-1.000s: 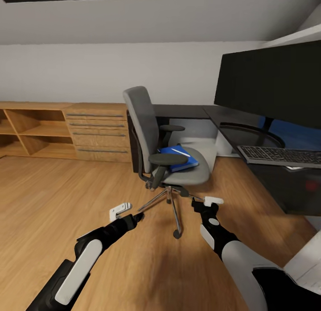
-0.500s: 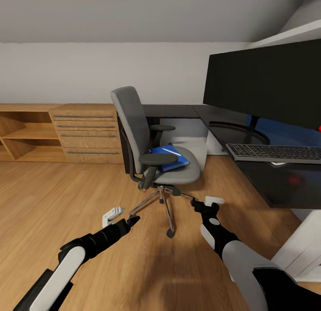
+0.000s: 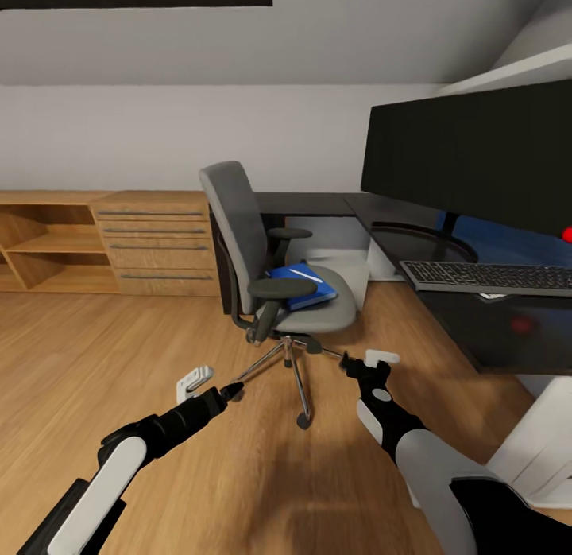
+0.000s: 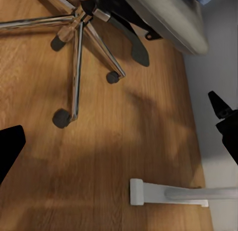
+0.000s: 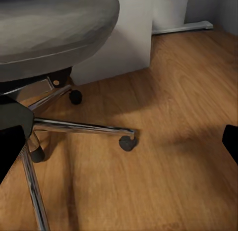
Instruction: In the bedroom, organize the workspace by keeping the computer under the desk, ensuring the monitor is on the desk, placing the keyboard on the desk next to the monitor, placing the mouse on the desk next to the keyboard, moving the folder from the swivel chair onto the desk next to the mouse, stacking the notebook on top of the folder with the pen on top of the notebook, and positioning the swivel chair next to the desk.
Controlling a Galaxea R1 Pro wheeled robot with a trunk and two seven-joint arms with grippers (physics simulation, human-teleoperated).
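Flat bright-blue folder (image 3: 305,285) lying on the seat of the grey upholstered swivel chair (image 3: 274,262), thin white pen (image 3: 306,273) on top, long edge slanting toward the glossy black desk (image 3: 381,221). Ahead of and above both grippers; right gripper (image 3: 372,360) nearer, left gripper (image 3: 199,382) farther. Both spread wide, holding nothing. Chrome base close in the wrist views, seat top hidden there.

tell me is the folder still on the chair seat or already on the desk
On the seat. The blue folder lies flat on the swivel chair, a thin white pen on top; the desk stands behind.
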